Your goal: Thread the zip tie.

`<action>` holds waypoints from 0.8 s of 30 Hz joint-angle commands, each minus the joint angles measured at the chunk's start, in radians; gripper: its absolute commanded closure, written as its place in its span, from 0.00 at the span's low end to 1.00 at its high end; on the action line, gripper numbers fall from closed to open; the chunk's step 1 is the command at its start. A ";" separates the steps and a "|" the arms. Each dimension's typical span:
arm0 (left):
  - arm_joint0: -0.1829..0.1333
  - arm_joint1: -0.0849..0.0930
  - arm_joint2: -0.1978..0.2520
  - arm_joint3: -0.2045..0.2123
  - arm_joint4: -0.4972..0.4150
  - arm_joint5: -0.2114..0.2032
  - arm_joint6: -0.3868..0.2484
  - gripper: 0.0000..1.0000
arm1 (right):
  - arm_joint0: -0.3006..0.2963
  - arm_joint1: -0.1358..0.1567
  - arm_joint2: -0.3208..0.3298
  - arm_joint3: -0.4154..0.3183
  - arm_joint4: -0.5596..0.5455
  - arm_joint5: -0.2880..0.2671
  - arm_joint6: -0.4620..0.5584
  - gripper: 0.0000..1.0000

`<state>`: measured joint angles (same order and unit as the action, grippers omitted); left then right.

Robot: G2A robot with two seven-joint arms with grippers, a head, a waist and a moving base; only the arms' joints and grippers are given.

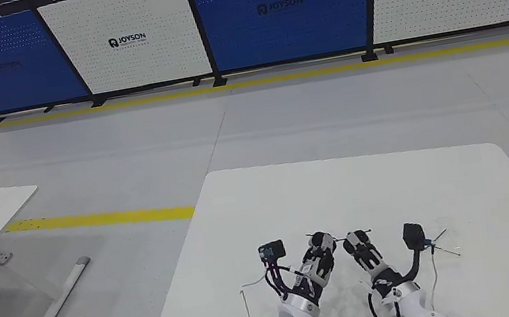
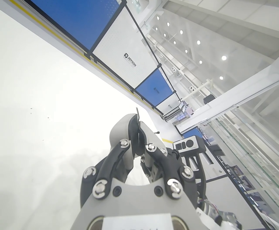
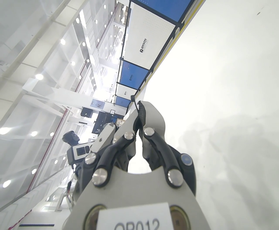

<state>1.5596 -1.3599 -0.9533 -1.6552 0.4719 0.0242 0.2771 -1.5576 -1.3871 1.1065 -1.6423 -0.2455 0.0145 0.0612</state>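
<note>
L gripper (image 2: pixel 138 125) pinched shut on zip tie (image 2: pixel 137 113), thin black tip protruding past fingertips. R gripper (image 3: pixel 139 111) clamped shut on zip tie too, protruding end w/ small block. Both side by side over near part of white table (image 1: pixel 360 181).

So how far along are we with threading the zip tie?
Done: grasping. The left gripper is shut on a thin black zip tie tip, the right gripper on a black head end. In hand: both sit side by side over the table. Left: the two ends are apart, so nothing looks threaded yet.
</note>
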 commanded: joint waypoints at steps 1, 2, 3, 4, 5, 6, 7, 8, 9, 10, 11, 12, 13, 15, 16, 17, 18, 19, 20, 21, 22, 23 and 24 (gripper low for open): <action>0.000 0.000 0.000 0.001 -0.001 -0.002 -0.001 1.00 | 0.000 0.000 0.000 0.000 -0.001 0.000 0.000 1.00; -0.001 -0.001 0.001 0.001 -0.002 -0.003 -0.002 1.00 | 0.000 0.000 0.000 0.000 -0.001 -0.001 0.001 1.00; -0.001 -0.001 0.001 0.001 -0.003 -0.005 -0.004 1.00 | 0.000 0.000 0.000 -0.001 -0.002 -0.002 0.002 1.00; -0.001 -0.001 0.002 0.001 -0.004 -0.006 -0.005 1.00 | 0.000 0.000 0.000 -0.001 -0.003 -0.003 0.003 1.00; -0.001 -0.001 0.003 0.000 -0.007 -0.009 -0.008 1.00 | 0.000 0.000 0.000 -0.002 -0.004 -0.003 0.005 1.00; 0.000 -0.001 0.003 -0.001 -0.011 -0.013 -0.011 1.00 | 0.000 0.000 -0.001 -0.002 -0.004 -0.002 0.006 1.00; 0.000 -0.001 0.003 -0.001 -0.013 -0.015 -0.013 1.00 | 0.000 0.001 -0.002 -0.003 -0.007 -0.001 0.008 1.00; 0.000 -0.001 0.002 -0.001 -0.013 -0.016 -0.014 1.00 | 0.001 0.001 -0.003 -0.003 -0.009 0.001 0.009 1.00; 0.000 -0.001 0.002 -0.001 -0.012 -0.017 -0.015 1.00 | 0.002 0.000 -0.004 -0.003 -0.011 0.003 0.010 1.00; 0.001 -0.001 0.002 -0.001 -0.012 -0.018 -0.015 1.00 | 0.002 0.000 -0.005 -0.003 -0.012 0.004 0.010 1.00; 0.001 -0.001 0.001 -0.001 -0.011 -0.018 -0.015 1.00 | 0.002 0.000 -0.005 -0.003 -0.012 0.005 0.010 1.00; 0.001 -0.001 0.001 -0.002 -0.011 -0.018 -0.014 1.00 | 0.002 0.000 -0.006 -0.003 -0.010 0.006 0.011 1.00; 0.002 -0.001 0.000 -0.002 -0.011 -0.017 -0.012 1.00 | 0.002 0.000 -0.006 -0.003 -0.007 0.006 0.013 1.00; 0.002 -0.002 -0.001 -0.001 -0.010 -0.015 -0.008 1.00 | 0.003 0.000 -0.005 -0.003 -0.004 0.007 0.016 0.92; 0.002 -0.002 -0.001 -0.001 -0.010 -0.013 -0.006 1.00 | 0.003 0.000 -0.004 -0.002 -0.003 0.007 0.019 0.07; 0.002 -0.002 -0.002 -0.001 -0.012 -0.012 -0.003 1.00 | 0.003 0.001 -0.003 -0.002 -0.002 0.007 0.021 0.00; 0.002 -0.003 -0.003 -0.001 -0.016 -0.010 0.002 1.00 | 0.002 0.001 -0.002 -0.003 -0.001 0.006 0.022 0.00; 0.002 -0.004 -0.004 -0.002 -0.025 -0.004 0.009 1.00 | 0.001 0.001 0.000 -0.004 0.001 0.003 0.021 0.00; 0.002 -0.005 -0.005 -0.003 -0.032 -0.001 0.015 1.00 | -0.001 0.001 0.002 -0.006 0.003 0.000 0.019 0.00; 0.002 -0.006 -0.006 -0.004 -0.039 0.002 0.020 1.00 | -0.003 0.002 0.004 -0.008 0.002 -0.004 0.016 0.00; 0.002 -0.008 -0.008 -0.007 -0.054 0.007 0.029 1.00 | -0.006 0.003 0.007 -0.011 -0.003 -0.010 0.014 0.00; 0.001 -0.009 -0.011 -0.011 -0.067 0.013 0.039 1.00 | -0.010 0.004 0.010 -0.015 -0.006 -0.013 0.011 0.00; 0.000 -0.011 -0.012 -0.017 -0.083 0.018 0.046 1.00 | -0.015 0.004 0.012 -0.020 -0.007 -0.021 0.009 0.00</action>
<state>1.5606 -1.3693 -0.9638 -1.6662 0.4065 0.0365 0.3140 -1.5675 -1.3836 1.1158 -1.6570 -0.2506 0.0008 0.0728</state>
